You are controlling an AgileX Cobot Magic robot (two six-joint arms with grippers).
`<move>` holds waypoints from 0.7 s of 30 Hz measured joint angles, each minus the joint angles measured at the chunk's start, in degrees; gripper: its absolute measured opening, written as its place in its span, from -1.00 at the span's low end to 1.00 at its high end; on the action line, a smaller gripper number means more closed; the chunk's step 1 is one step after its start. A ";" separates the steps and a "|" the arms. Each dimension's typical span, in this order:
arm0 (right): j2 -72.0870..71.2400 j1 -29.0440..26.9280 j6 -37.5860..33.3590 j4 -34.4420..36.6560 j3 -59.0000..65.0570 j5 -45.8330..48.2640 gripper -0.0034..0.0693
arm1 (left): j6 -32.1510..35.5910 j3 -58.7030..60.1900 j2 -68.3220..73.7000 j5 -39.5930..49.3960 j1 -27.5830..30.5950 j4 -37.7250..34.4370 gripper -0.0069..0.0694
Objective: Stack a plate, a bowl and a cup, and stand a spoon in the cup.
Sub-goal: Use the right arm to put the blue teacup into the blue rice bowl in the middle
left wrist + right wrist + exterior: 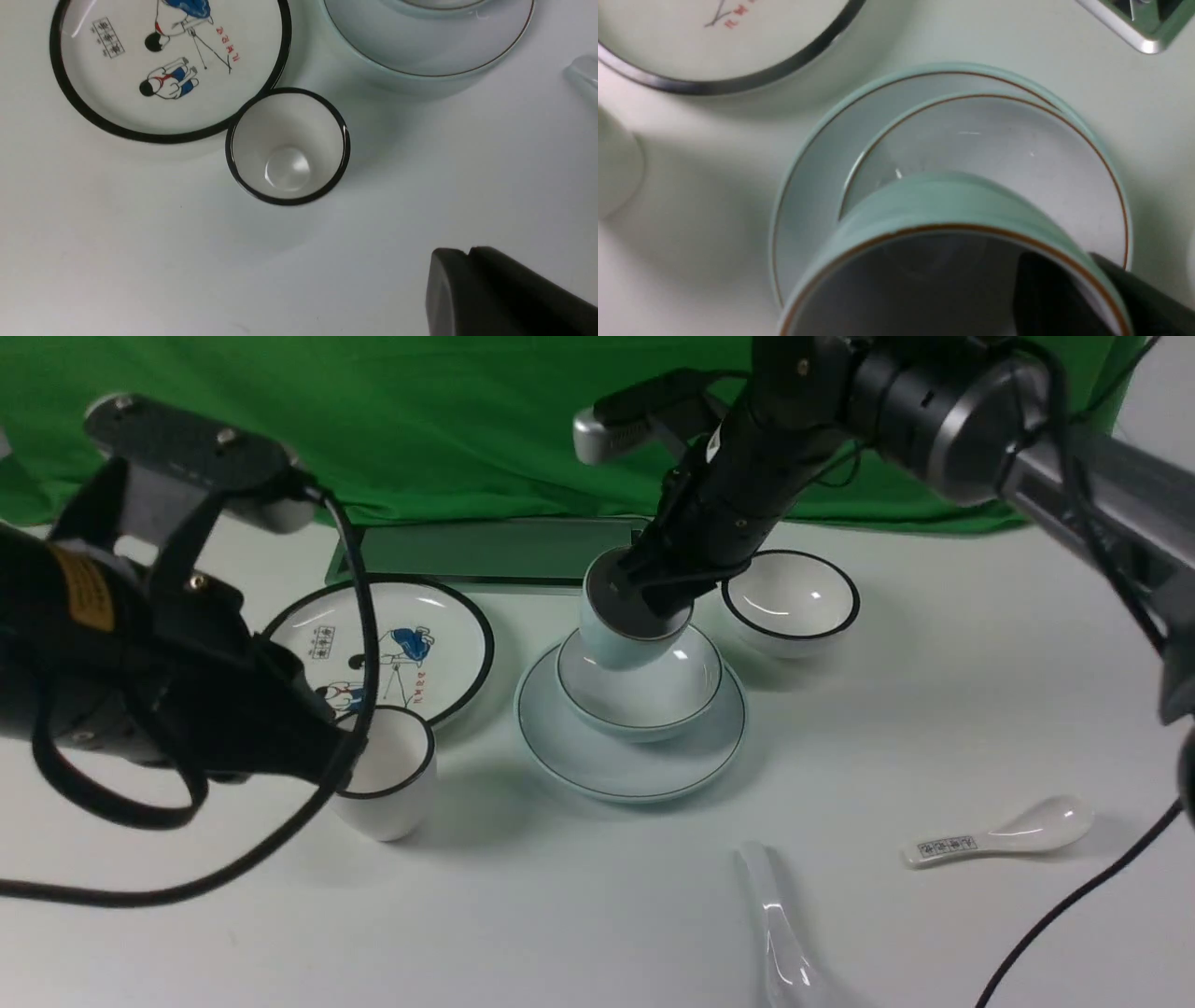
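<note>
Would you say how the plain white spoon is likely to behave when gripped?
The plain spoon looks glazed, so probably slippery. It seems rigid ceramic, likely chipping if dropped. Its rounded scoop may rock when pushed.

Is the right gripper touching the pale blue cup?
Touching. The right wrist view shows one dark finger inside the cup, against its rim; in the front view the right gripper holds it tilted above the bowl.
</note>
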 joint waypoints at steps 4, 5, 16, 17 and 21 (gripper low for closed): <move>4.28 0.00 2.79 -2.19 -3.97 2.46 -0.67 | -0.06 1.05 0.00 -0.10 0.00 0.41 -0.90; 4.41 0.00 2.91 -2.31 -4.08 2.65 -0.67 | -0.06 1.06 0.00 -0.10 0.00 0.47 -0.90; 7.23 0.00 6.12 -4.05 -4.92 4.92 -0.37 | -0.06 1.65 0.00 -6.42 0.00 3.77 -0.90; 7.23 0.00 6.12 -4.05 -5.30 5.31 -0.17 | -0.06 1.71 0.00 -6.64 0.00 3.91 -0.90; 6.98 0.00 6.12 -4.10 -7.59 8.73 0.25 | -0.06 1.71 0.00 -6.83 0.00 4.22 -0.90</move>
